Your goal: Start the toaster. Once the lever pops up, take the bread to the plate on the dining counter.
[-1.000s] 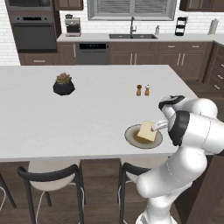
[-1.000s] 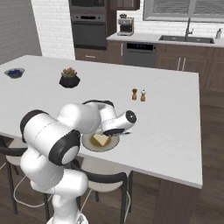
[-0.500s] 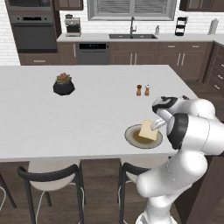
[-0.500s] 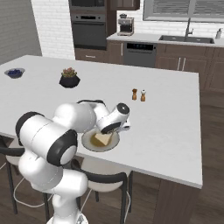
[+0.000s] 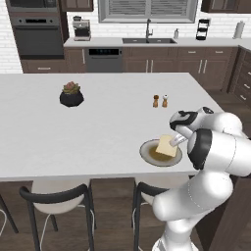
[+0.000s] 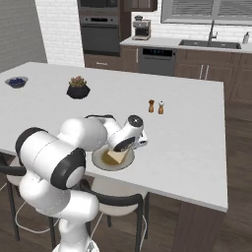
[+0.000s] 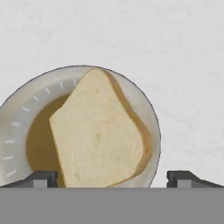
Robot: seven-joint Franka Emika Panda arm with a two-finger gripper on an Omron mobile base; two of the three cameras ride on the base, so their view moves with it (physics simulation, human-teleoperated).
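Observation:
The pale tan bread [image 7: 98, 135] lies tilted on the round grey-brown plate [image 7: 17, 113], which sits near the front edge of the white dining counter [image 5: 98, 132]. My gripper [image 7: 111, 179] hovers just above the slice, open, with one dark fingertip [image 7: 41, 177] on each side and neither touching it. From the left base view the bread [image 5: 166, 145] leans on the plate [image 5: 147, 154] beside my gripper [image 5: 177, 139]. The right base view has the bread [image 6: 117, 156], plate [image 6: 101, 160] and gripper [image 6: 129, 147] under my bent arm. The toaster is out of view.
A dark potted plant [image 5: 71, 94] and two small shakers [image 5: 160, 101] stand farther back on the counter. A blue bowl [image 6: 15, 81] sits at its far left. Stools [image 5: 54, 196] stand under the front edge, close to the plate.
My hand has shifted slightly over the plate, jaws still wide. The bread has shifted a little on the plate.

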